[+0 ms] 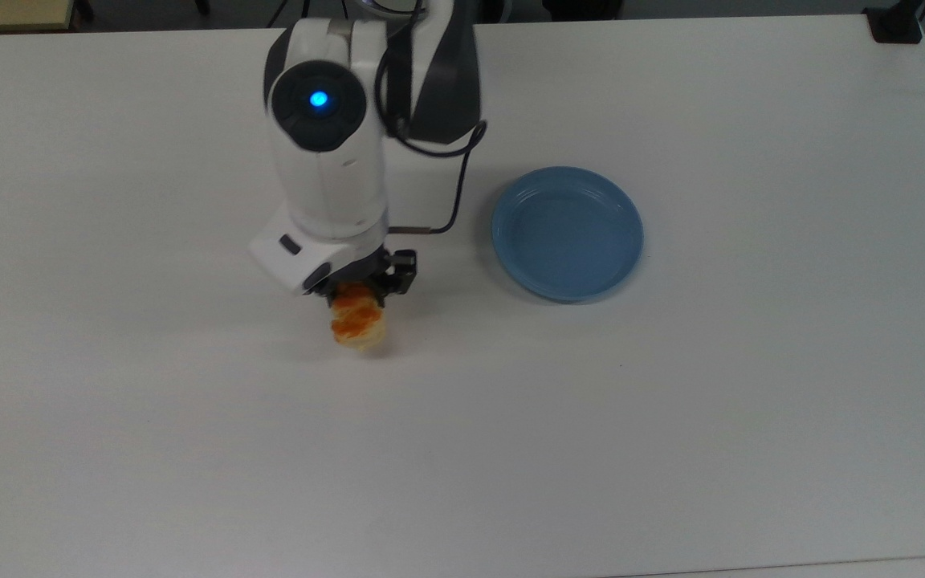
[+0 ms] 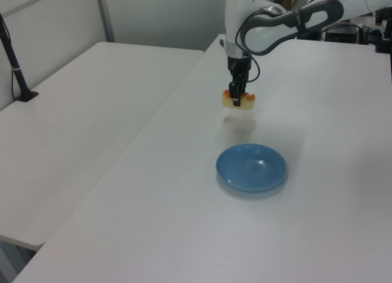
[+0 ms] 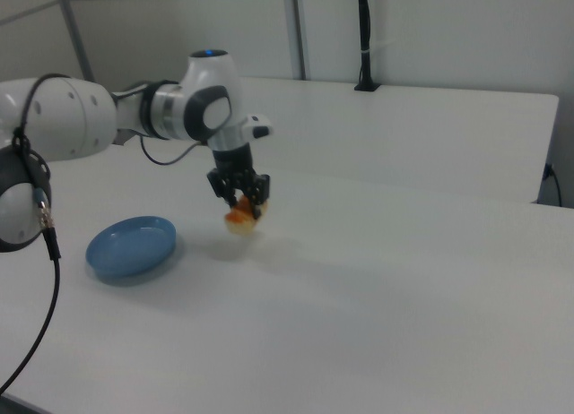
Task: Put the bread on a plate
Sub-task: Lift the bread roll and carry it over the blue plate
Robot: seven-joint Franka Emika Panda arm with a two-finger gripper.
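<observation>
Bare table [image 1: 446,337] between held bread [image 1: 359,324] and plate [image 1: 567,233].

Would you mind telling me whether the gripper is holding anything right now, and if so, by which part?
The gripper holds the bread, clamped across its middle and lifted clear of the table, its shadow showing below it.

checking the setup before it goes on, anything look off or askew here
Nothing stands out. The gripper is shut on the bread, which hangs clear of the table with its shadow below in the left view. The plate sits flat and empty, to the top view's right of the bread.
</observation>
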